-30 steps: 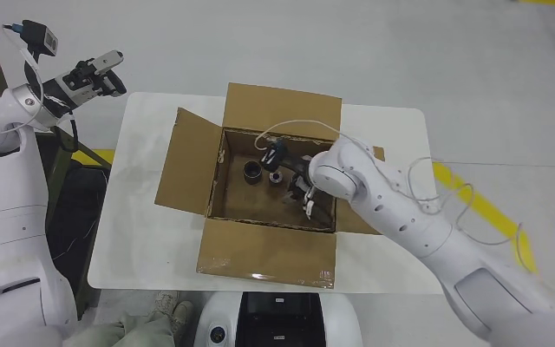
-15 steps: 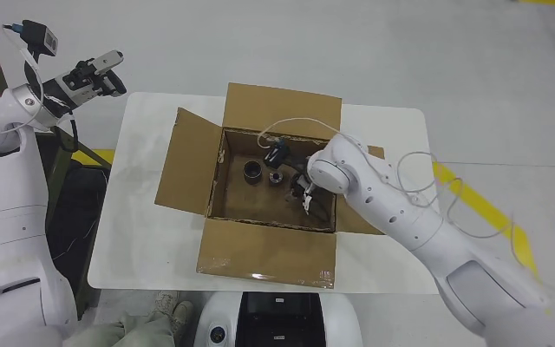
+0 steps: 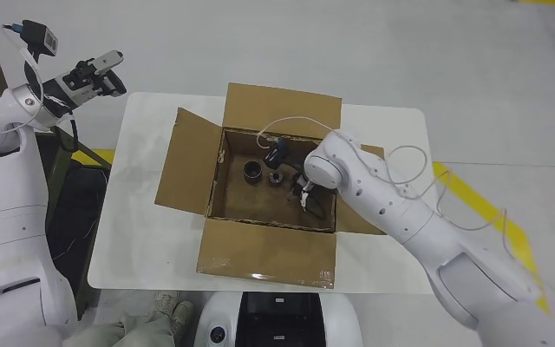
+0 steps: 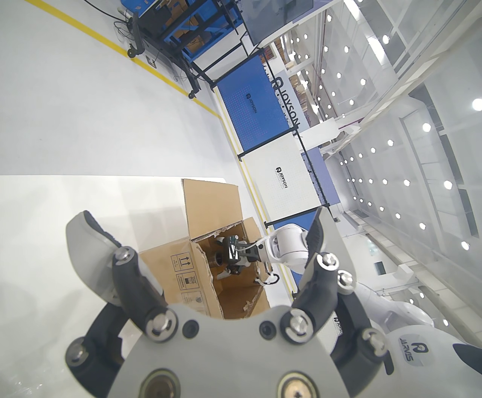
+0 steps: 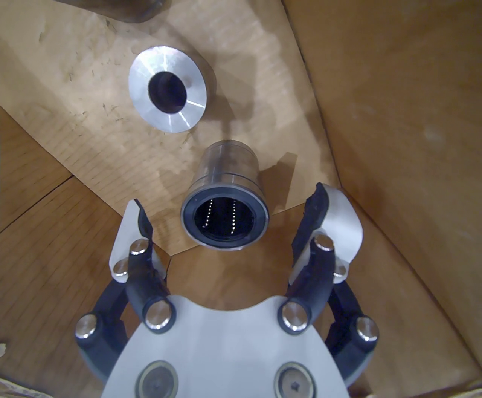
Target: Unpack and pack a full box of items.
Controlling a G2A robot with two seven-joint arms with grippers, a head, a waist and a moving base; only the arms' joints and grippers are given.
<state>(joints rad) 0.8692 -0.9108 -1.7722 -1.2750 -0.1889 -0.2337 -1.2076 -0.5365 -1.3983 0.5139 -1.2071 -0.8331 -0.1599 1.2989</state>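
An open cardboard box (image 3: pixel 267 252) stands in the middle of the white table (image 3: pixel 139 217). My right gripper (image 3: pixel 295 187) hangs inside it, open. In the right wrist view a steel cylindrical bearing (image 5: pixel 226 199) lies on the box floor between the open right gripper's (image 5: pixel 226 196) fingers (image 5: pixel 327 211), untouched. Beyond it lies a flat silver flanged ring (image 5: pixel 167 98). From above, a dark ring (image 3: pixel 251 171) and a small metal part (image 3: pixel 276 179) show on the box floor. My left gripper (image 3: pixel 106 62) is held open and empty, off the table's far left corner.
The box's four flaps (image 3: pixel 184 169) are folded outward. Its inner wall (image 5: pixel 395 113) rises close beside one right finger. A dark object (image 5: pixel 128 9) sits at the floor's far end. The left wrist view shows the box (image 4: pixel 211 230) with the right gripper (image 4: pixel 235 264) inside.
The right arm's elbow and forearm have shifted slightly to the left while its gripper stays inside the box. The left arm has not moved.
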